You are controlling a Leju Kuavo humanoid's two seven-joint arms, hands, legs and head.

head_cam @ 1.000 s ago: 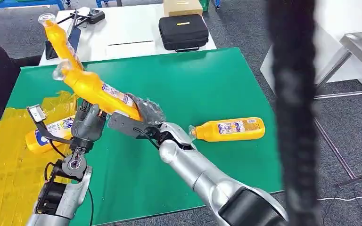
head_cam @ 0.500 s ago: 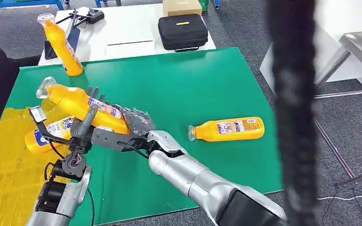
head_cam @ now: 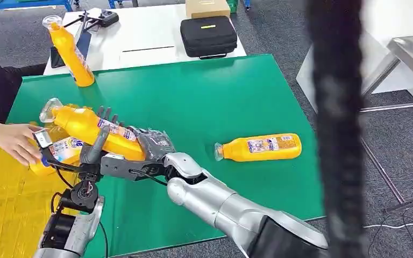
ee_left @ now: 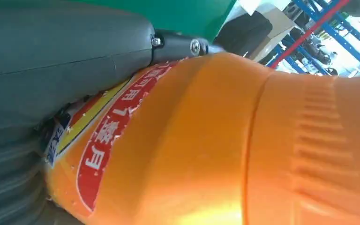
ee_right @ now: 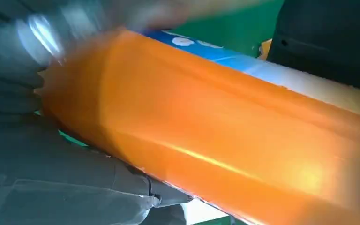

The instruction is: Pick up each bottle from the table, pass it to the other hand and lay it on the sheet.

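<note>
Handover: I see the orange bottle (head_cam: 94, 130) in mid-air above the green table's (head_cam: 220, 97) left edge, its base in my right hand (head_cam: 151, 144), whose fingers wrap it; my left hand (head_cam: 98, 144) cups the body, fingers still fairly upright.
Done: 1 bottle on the sheet (head_cam: 59, 153) lies on the yellow sheet (head_cam: 5, 199), where a person's hand (head_cam: 13, 141) touches it.
Left: 1 lying bottle (head_cam: 259, 148) near the right edge, 1 standing bottle (head_cam: 71, 51) at the far-left corner.
Unclear: I can't tell which hand bears the weight; both wrist views are close, the right one blurred.
</note>
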